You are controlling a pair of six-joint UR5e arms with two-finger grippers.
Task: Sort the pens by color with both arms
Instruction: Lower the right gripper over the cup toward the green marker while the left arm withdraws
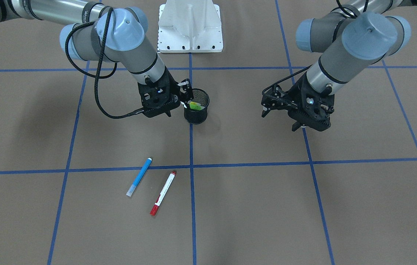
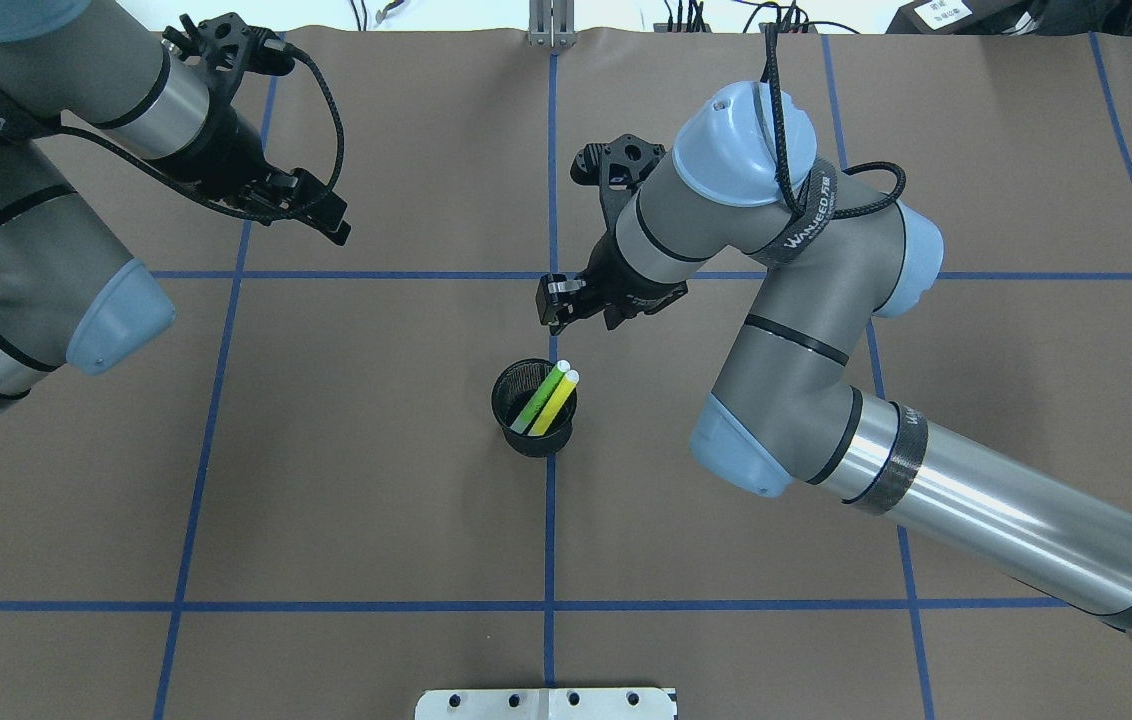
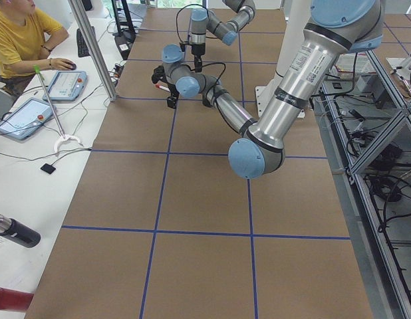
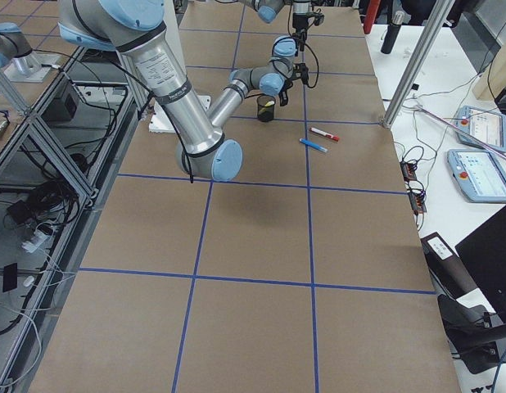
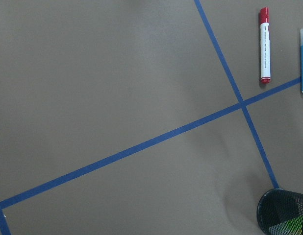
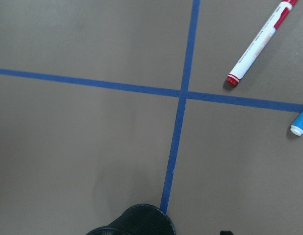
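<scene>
- A black mesh cup [image 2: 524,440] stands on the brown desk [image 2: 376,480], on a blue tape line [image 2: 550,520].
- A bright green pen [image 2: 538,400] and a yellow pen [image 2: 556,403] stand in it side by side. Seen from overhead, their pale tips lean toward 1 o'clock.
- In the front-facing view, a blue pen [image 1: 139,177] and a white pen with red ends [image 1: 163,188] lie flat at the cup's 7 o'clock. They are nearly parallel and apart, long axes running 1 to 7 o'clock.
- The right end effector [image 1: 185,95] is just beside the cup at 9 o'clock, jaws spread, empty.
- The left end effector [image 1: 265,101] is well apart at 3 o'clock, jaws spread, empty.
</scene>
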